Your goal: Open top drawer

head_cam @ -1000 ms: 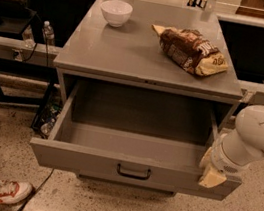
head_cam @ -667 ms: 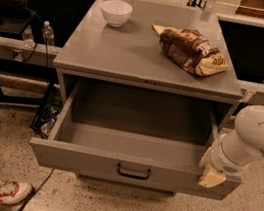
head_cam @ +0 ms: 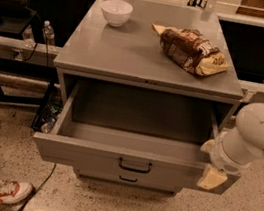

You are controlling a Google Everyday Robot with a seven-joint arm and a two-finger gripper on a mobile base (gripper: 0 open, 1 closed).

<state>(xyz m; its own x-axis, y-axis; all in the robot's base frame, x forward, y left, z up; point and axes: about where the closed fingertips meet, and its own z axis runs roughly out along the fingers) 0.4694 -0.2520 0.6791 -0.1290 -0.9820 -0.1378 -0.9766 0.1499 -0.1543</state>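
Observation:
The top drawer (head_cam: pixel 87 156) of the grey metal cabinet stands pulled far out, and its deep grey interior is bare. Its dark loop handle (head_cam: pixel 134 165) sits at the centre of the front panel. My gripper (head_cam: pixel 212 178), with a pale yellowish tip, is at the drawer's front right corner, against the end of the front panel. The white arm (head_cam: pixel 259 132) reaches in from the right.
A white bowl (head_cam: pixel 116 12) and a brown snack bag (head_cam: pixel 192 50) lie on the cabinet top (head_cam: pixel 130 56). A lower drawer's handle (head_cam: pixel 128 179) shows under the open one. A person's sneakers (head_cam: pixel 2 191) are at the lower left. Dark shelving and water bottles (head_cam: pixel 47 32) stand at the left.

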